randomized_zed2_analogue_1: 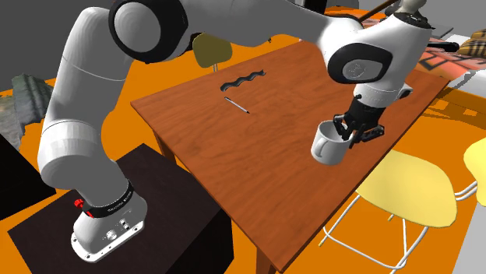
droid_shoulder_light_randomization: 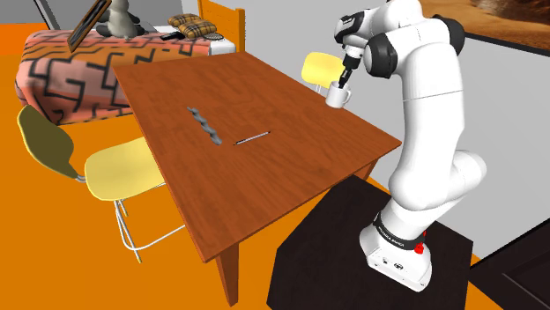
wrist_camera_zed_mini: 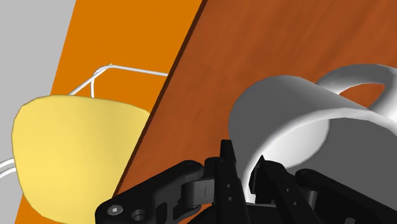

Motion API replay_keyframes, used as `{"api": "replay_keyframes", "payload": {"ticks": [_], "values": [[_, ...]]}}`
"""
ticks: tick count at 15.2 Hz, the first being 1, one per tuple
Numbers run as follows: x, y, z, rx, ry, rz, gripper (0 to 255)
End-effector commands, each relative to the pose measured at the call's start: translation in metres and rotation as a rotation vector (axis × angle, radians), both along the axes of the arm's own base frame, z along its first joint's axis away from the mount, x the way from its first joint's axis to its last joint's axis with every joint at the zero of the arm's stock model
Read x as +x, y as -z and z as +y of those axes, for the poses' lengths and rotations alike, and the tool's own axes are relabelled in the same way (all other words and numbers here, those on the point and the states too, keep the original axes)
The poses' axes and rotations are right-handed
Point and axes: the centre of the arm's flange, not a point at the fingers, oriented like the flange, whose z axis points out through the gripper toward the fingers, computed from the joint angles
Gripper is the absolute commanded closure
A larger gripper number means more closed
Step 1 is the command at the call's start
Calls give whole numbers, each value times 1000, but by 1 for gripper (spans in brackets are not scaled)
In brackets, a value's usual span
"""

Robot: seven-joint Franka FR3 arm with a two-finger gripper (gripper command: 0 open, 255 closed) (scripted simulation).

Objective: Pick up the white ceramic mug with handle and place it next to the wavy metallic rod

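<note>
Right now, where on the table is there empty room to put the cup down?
Lots of room. The table is bare between the wavy rod and its far end, between the thin stick and the mug in the gripper, and across the end nearest the stand. The rod-and-stick middle is tight.

The mug (droid_shoulder_light_randomization: pixel 337 97) was white, shaded grey inside, and the gripper (droid_shoulder_light_randomization: pixel 345 77) was black. The arm (droid_shoulder_light_randomization: pixel 423 106) was white with dark joints and a red spot at its base, and the stand (droid_shoulder_light_randomization: pixel 326 264) was black. The table (droid_shoulder_light_randomization: pixel 264 176) was reddish-brown with wood grain, the rod (droid_shoulder_light_randomization: pixel 206 127) grey, the floor (droid_shoulder_light_randomization: pixel 53 247) orange. The yellow chair (droid_shoulder_light_randomization: pixel 123 169) had white legs, and an olive backrest (droid_shoulder_light_randomization: pixel 44 141). The bed cover (droid_shoulder_light_randomization: pixel 70 66) bore a black maze pattern on orange-pink. The cushion (droid_shoulder_light_randomization: pixel 194 26) was plaid.
</note>
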Motion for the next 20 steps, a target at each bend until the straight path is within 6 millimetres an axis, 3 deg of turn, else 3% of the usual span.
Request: {"api": "replay_keyframes", "payload": {"ticks": [1, 20], "values": [[0, -10, -1, 0, 0, 0, 255], [0, -111, -1, 0, 0, 0, 255]]}}
